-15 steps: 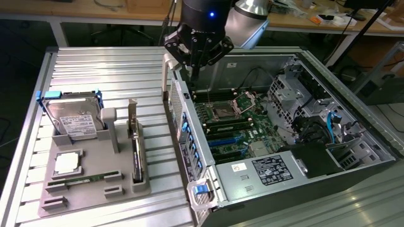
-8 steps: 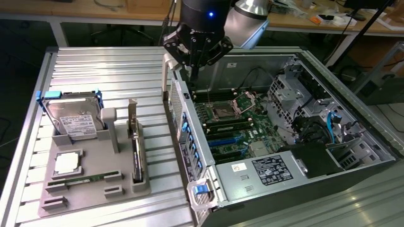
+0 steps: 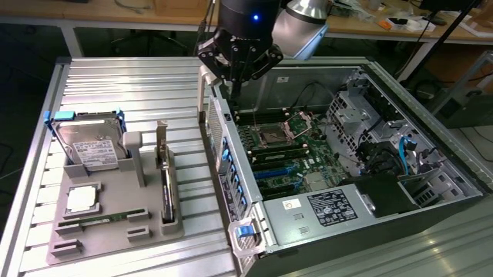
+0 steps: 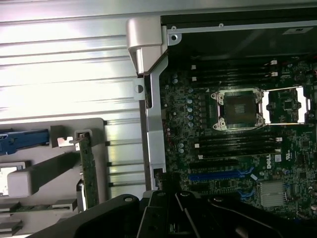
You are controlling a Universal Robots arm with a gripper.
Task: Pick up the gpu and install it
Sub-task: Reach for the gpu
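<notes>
The table (image 3: 131,81) is ribbed, shiny metal. Beside the computer case (image 3: 308,78), which is dull grey metal, a matt grey plastic holder (image 3: 115,231) carries the gpu (image 3: 165,179), with its silvery metal end.

The gpu (image 3: 164,173) stands on edge in the parts holder (image 3: 108,234), between the hard drive (image 3: 92,145) and the computer case (image 3: 308,78).

The gpu (image 3: 164,176) is a thin, dark flat card standing upright on its long edge in a slot of the gray holder (image 3: 115,234). Its silvery bracket end rises at the far end. It stands untouched between the hard drive (image 3: 92,147) and the open computer case (image 3: 218,124).
</notes>
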